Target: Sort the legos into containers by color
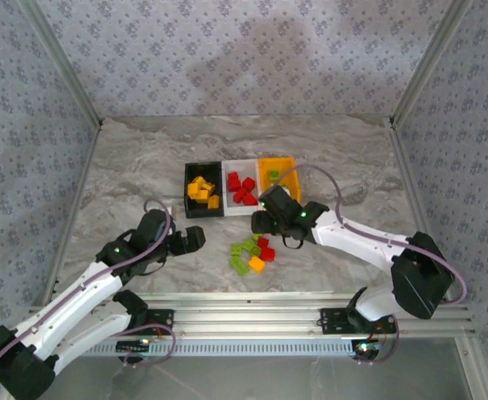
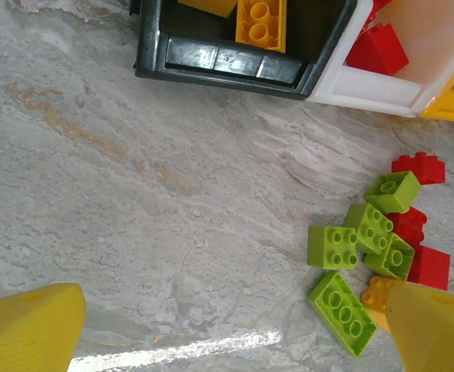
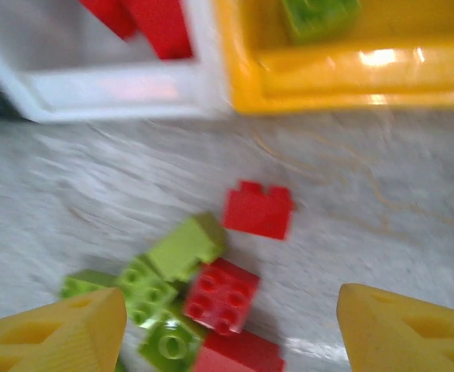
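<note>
Seen from above, loose legos (image 1: 251, 252) lie on the table (image 1: 136, 167) near the bins. The right wrist view shows a green brick (image 3: 316, 14) in the orange bin (image 3: 328, 74). The left wrist view shows yellow bricks (image 2: 260, 19) in the black bin (image 2: 219, 62). The left gripper (image 2: 235, 333) and right gripper (image 3: 231, 333) gape empty.

Bright even light; right wrist view blurred; glare on orange bin (image 3: 378, 58).
</note>
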Motion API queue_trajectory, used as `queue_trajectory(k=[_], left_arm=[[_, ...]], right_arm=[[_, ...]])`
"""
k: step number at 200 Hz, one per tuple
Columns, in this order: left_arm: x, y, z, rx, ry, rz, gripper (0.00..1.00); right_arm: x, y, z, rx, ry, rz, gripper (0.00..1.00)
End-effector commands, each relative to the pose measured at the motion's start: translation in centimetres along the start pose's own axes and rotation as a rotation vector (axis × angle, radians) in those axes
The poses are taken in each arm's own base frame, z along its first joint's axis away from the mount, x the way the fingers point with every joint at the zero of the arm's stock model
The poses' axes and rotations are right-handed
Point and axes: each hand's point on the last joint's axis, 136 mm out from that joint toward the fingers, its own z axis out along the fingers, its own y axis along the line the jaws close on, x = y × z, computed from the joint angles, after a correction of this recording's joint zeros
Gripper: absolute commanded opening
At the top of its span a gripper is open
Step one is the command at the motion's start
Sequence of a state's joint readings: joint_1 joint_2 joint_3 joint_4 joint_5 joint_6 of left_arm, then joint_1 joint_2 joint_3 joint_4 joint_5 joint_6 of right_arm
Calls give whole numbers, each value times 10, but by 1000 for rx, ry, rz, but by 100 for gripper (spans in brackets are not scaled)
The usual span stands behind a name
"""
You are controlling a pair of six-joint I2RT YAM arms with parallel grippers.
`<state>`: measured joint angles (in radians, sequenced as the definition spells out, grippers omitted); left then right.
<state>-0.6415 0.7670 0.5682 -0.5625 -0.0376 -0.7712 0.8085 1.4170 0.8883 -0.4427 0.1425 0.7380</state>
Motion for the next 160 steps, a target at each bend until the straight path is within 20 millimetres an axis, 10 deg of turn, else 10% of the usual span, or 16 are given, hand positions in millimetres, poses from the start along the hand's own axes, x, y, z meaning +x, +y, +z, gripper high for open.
queue_trajectory(k=[1,71,160], left_arm=[[1,1,2,4,6,-17,100],[4,3,6,0,18,-27,99],[6,4,9,5,21,-31,99]], right_arm=[[-2,-8,10,-1,-16,92,73],[-25,-8,46,16,-39,189,72],[-4,-26,64,64,27,206,51]])
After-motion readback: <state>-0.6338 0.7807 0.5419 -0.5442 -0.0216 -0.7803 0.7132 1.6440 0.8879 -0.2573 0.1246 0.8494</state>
